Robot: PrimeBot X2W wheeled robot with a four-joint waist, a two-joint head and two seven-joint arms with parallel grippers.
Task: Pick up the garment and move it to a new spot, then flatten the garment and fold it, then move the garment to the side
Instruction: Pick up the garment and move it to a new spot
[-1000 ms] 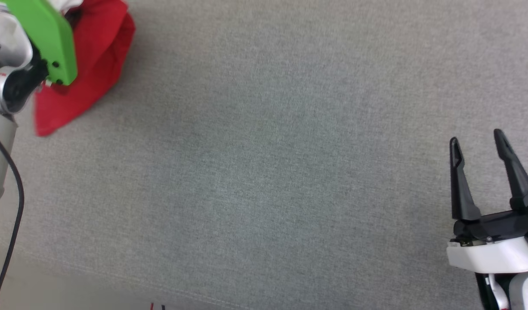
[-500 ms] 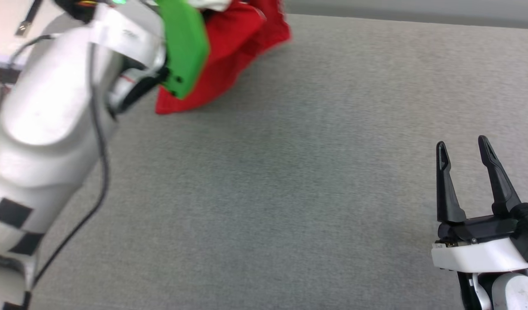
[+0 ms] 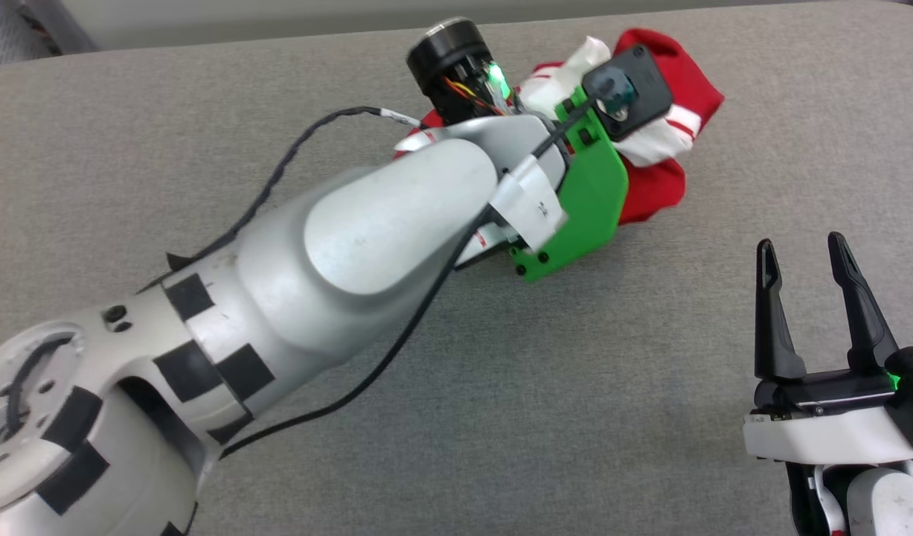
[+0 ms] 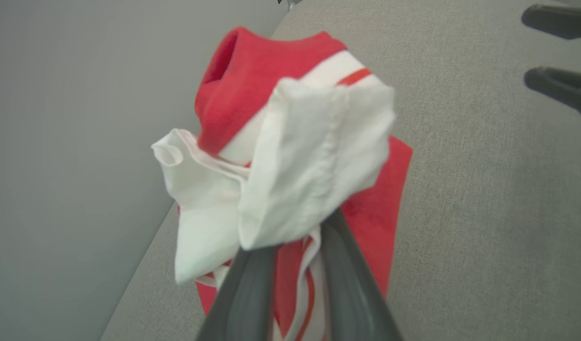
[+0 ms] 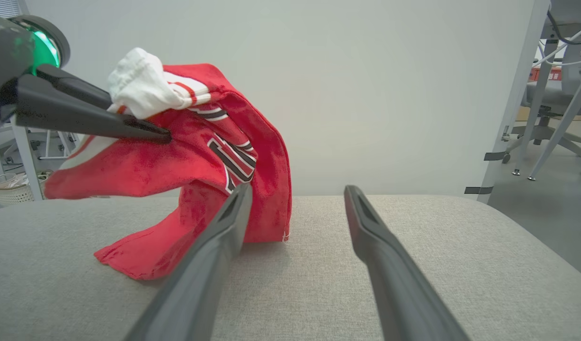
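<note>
Head view: the camera is swinging, so the whole picture sits differently than half a second ago. The far edge of the grey fabric surface (image 3: 501,417) is now running slanted along 12 o'clock. The left arm (image 3: 367,223) is stretching from 8 o'clock toward 1 o'clock, showing far more of itself than before, with its checkered joint now in frame. Past its green wrist mount (image 3: 586,193) the garment (image 3: 653,197) is bunching at 1 o'clock. A second ago it was showing at 10 o'clock, and half a second ago near 12. The right gripper (image 3: 800,243) is standing at 4 o'clock as before, fingers spread wide with nothing between them.

Left wrist view: the left gripper (image 4: 297,237) is pinching the garment. Its two fingers are nearly together at 6 o'clock, with red and white cloth between them and a white sleeve (image 4: 314,156) folding over their tips. The right gripper's fingertips are showing at 2 o'clock.

Right wrist view: the right gripper's own fingers are rising from 6 o'clock, parted and empty. At 10 o'clock the left gripper is holding the garment up by a bunch near the sleeve. The cloth is draping down with its black, white-outlined lettering (image 5: 231,156) facing the camera, and its red lower edge is resting on the surface at 8 o'clock. A pale wall (image 5: 389,94) is standing behind, with an office chair (image 5: 555,99) at 3 o'clock.
</note>
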